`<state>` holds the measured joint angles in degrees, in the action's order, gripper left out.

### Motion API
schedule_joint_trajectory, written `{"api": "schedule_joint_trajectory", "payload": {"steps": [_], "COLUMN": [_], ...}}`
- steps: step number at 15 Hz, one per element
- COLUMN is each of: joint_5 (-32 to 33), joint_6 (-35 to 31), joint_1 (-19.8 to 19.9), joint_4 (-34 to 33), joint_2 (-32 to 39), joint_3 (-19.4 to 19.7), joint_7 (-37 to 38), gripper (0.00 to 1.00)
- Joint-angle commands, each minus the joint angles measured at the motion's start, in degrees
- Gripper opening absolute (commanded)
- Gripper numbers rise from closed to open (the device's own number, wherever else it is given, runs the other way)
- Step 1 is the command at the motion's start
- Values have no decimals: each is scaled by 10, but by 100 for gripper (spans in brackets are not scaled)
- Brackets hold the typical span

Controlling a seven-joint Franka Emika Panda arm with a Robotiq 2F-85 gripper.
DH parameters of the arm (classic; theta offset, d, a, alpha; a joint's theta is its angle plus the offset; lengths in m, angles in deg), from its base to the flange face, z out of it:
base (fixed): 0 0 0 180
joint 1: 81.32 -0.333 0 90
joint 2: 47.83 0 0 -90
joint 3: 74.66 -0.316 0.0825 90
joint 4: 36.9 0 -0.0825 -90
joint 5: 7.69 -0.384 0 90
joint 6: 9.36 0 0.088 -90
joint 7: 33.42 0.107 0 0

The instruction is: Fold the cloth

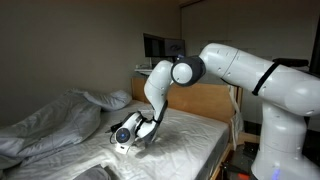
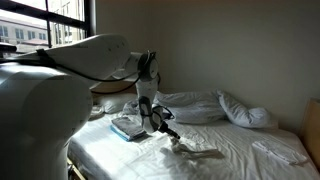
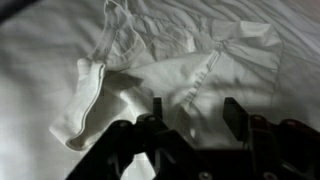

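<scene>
The cloth (image 3: 165, 62) is a crumpled white fabric piece with a stitched hem, lying bunched on the white bed sheet. In an exterior view the cloth (image 2: 192, 151) sits near the middle of the mattress. My gripper (image 3: 198, 112) hangs just above the cloth's near edge. It is open, its two dark fingers (image 3: 238, 115) stand apart, and nothing is clamped between them. In both exterior views the gripper (image 2: 166, 127) (image 1: 130, 138) is low over the bed, pointing down at the fabric.
A puffy duvet (image 1: 50, 125) (image 2: 200, 108) is heaped along one side of the bed. A pillow (image 2: 248, 113) lies beside it. A flat blue-and-white object (image 2: 125, 128) rests on the bed. A wooden headboard (image 1: 205, 100) borders the mattress.
</scene>
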<state>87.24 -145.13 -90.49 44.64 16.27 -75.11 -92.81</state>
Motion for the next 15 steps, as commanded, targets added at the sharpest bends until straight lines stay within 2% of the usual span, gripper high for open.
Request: {"api": "schedule_joint_trajectory", "payload": {"steps": [1, 4, 9, 12, 15], "joint_5": [7, 10, 31, 68, 131], "joint_6": [-13, -10, -55, -143, -248], "joint_1": [1, -7, 13, 50, 96], "joint_4": [30, 45, 139, 197, 215], "joint_2": [-23, -19, -59, -97, -110], "joint_3": [0, -3, -3, 0, 7], "joint_7": [35, 21, 57, 143, 215], "gripper": [96, 100, 100, 100, 100]}}
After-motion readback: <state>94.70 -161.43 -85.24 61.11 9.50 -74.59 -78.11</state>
